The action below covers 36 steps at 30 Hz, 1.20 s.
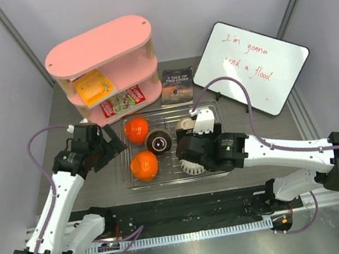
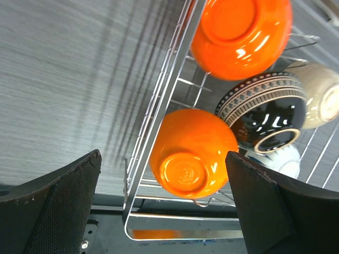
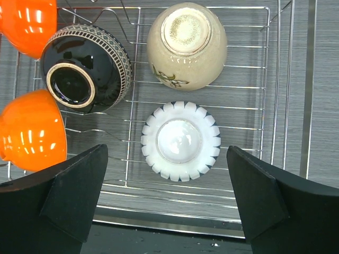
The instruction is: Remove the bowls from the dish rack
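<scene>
I read the left gripper (image 1: 112,145) as hovering at the left rim of the low silver wire dish rack (image 1: 128,179). Its black fingers (image 2: 58,203) are spread wide and hold nothing. Just inside that rim, the nearer glossy orange bowl (image 2: 190,153) rests base up, in line with the gap between the fingers. The second glossy orange bowl (image 1: 136,130) sits farther back in the rack, also inverted. The dark brown-black bowl with a patterned band (image 1: 158,142) lies just beside both, base up. Further right, the beige-tan bowl (image 3: 186,45) occupies the far part of the rack and the white ribbed bowl (image 3: 181,141) the near part, both inverted. The right gripper (image 3: 165,159) hangs above the white bowl, spread wide and empty. All five bowls are in the rack.
</scene>
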Available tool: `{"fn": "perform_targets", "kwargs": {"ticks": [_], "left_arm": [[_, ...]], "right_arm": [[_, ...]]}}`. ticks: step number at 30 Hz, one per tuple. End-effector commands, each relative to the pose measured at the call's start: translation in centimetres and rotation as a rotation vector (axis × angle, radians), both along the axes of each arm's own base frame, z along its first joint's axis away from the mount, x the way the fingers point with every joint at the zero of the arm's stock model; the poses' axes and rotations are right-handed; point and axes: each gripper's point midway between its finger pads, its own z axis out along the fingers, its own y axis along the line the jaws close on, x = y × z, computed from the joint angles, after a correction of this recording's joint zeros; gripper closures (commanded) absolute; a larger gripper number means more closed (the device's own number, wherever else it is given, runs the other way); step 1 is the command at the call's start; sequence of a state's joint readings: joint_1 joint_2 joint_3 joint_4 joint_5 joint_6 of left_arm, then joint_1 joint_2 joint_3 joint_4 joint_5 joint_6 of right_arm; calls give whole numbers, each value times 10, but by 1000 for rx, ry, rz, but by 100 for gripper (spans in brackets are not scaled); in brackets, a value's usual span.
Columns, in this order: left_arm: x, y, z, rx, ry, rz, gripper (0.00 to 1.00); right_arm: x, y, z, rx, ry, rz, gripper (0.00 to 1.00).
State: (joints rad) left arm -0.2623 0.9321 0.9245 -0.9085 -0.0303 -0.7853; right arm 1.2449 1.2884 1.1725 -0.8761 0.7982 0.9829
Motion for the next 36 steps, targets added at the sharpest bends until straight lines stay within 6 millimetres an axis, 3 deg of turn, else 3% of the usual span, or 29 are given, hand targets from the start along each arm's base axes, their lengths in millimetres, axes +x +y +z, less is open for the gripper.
{"fn": "perform_targets", "kwargs": {"ticks": [1, 7, 12, 15, 16, 18, 19, 22, 26, 27, 28, 31, 32, 36], "left_arm": [[10, 3, 33, -10, -154, 15, 0], [5, 3, 53, -46, -250, 19, 0], [2, -4, 55, -62, -228, -20, 0], [7, -5, 65, -67, -260, -24, 0], [10, -4, 71, -58, -275, -25, 0], [17, -7, 76, -55, -246, -27, 0], [21, -11, 89, -71, -259, -34, 0], [26, -32, 91, -144, -209, -70, 0], [33, -49, 105, -124, -201, -104, 0], [36, -41, 107, -63, -205, -73, 0], [31, -48, 106, -38, -188, -105, 0], [20, -59, 86, 0, -144, -140, 0], [16, -64, 71, -12, -145, -148, 0], [14, -84, 53, -33, -199, -203, 0]], "right_arm": [[9, 13, 14, 66, -34, -29, 0], [-2, 38, 21, 86, -14, 46, 0], [-8, 47, 27, 100, -9, 72, 0], [-4, 56, 58, 105, -57, 128, 0], [1, 60, 85, 104, -95, 158, 0], [14, 61, 103, 68, -132, 152, 0], [19, 59, 126, 83, -152, 144, 0], [37, 53, 142, 93, -146, 96, 0], [33, 63, 127, 129, -89, 113, 0], [29, 67, 118, 136, -57, 124, 0], [26, 66, 99, 106, -29, 124, 0], [19, 63, 61, 97, 14, 122, 0], [18, 62, 56, 102, 15, 121, 0], [20, 59, 41, 124, -7, 108, 0]]}}
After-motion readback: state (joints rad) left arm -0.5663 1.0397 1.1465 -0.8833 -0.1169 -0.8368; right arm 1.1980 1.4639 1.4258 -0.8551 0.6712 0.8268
